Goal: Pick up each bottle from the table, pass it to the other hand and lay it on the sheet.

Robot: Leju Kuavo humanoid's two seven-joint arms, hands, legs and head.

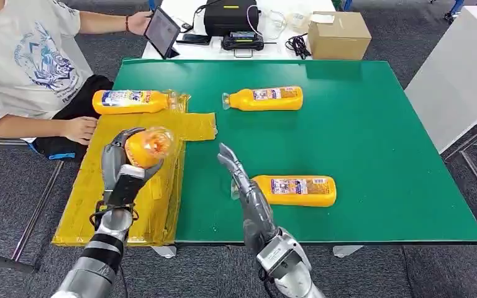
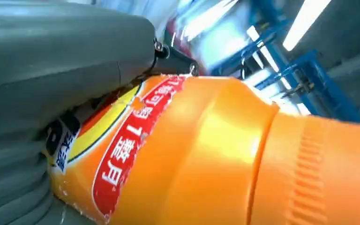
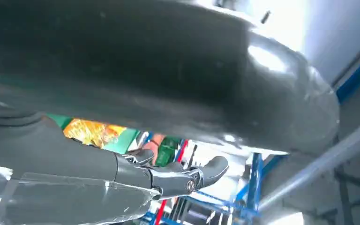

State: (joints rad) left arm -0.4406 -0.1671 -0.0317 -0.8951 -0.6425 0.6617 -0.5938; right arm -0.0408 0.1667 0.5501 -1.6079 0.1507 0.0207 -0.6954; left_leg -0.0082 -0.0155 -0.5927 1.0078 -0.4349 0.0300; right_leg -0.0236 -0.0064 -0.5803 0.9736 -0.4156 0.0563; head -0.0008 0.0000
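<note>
My left hand grips an orange bottle above the yellow sheet, its cap facing me. Up close, the left wrist view shows that bottle with its red label and ribbed orange cap beside my grey thumb. My right hand is raised over the green table with fingers stretched out and nothing in it; its fingers show in the right wrist view. One bottle lies on the sheet's far end. Two more bottles lie on the table, one far and one near, right of my right hand.
A person in a white shirt sits at the left, one hand resting by the sheet, the other holding a tablet. Behind the green table stands a white table with a cardboard box and black devices.
</note>
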